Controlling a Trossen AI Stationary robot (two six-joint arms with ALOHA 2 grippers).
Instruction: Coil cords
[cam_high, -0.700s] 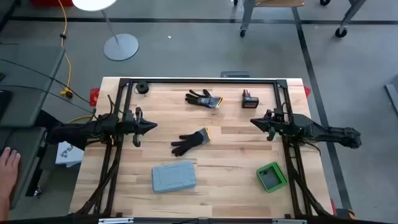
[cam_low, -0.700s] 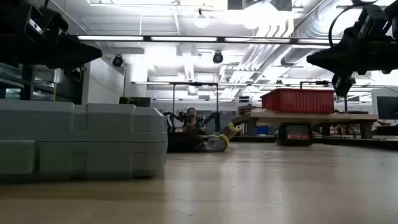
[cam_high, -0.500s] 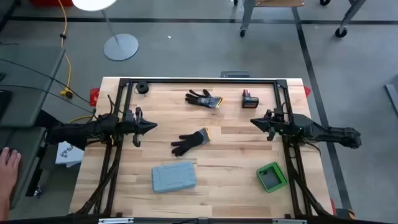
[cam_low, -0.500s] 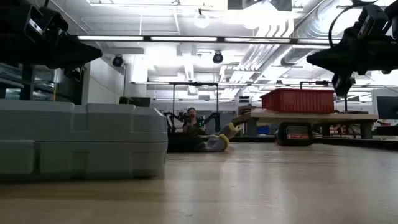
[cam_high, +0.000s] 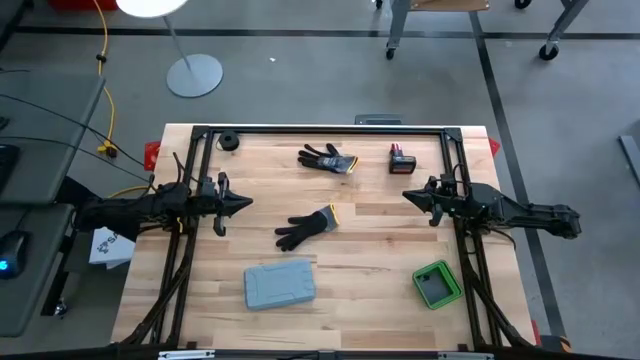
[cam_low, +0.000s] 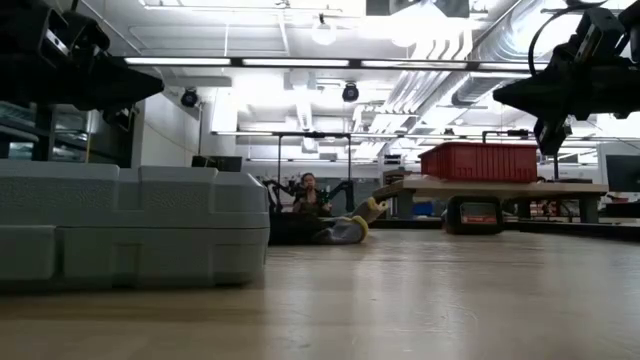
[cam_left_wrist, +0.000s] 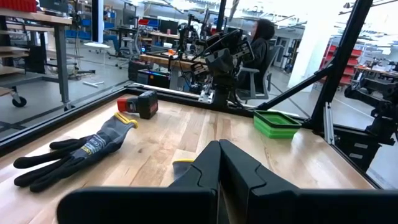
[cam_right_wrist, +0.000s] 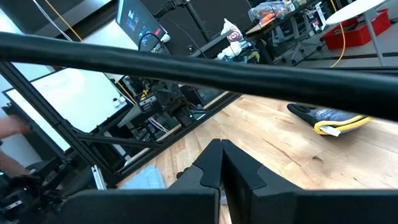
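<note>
The cord is a small black ring-shaped coil (cam_high: 229, 140) lying flat on the table by the black frame's far left corner. My left gripper (cam_high: 245, 203) hovers above the table's left side, shut and empty, pointing toward the table's right edge; its shut fingers also show in the left wrist view (cam_left_wrist: 219, 150). My right gripper (cam_high: 406, 196) hovers above the right side, shut and empty, pointing toward the left edge; it also shows in the right wrist view (cam_right_wrist: 221, 149). Both are far from the coil.
Two black-and-grey gloves lie on the table, one at the far middle (cam_high: 328, 158) and one at the centre (cam_high: 308, 227). A red and black battery (cam_high: 401, 158) lies far right, a grey case (cam_high: 280, 284) near the front, and a green container (cam_high: 436, 284) at the near right.
Both arms have kept still. A person's hand that showed at the high view's left edge, off the table, has gone out of view.
</note>
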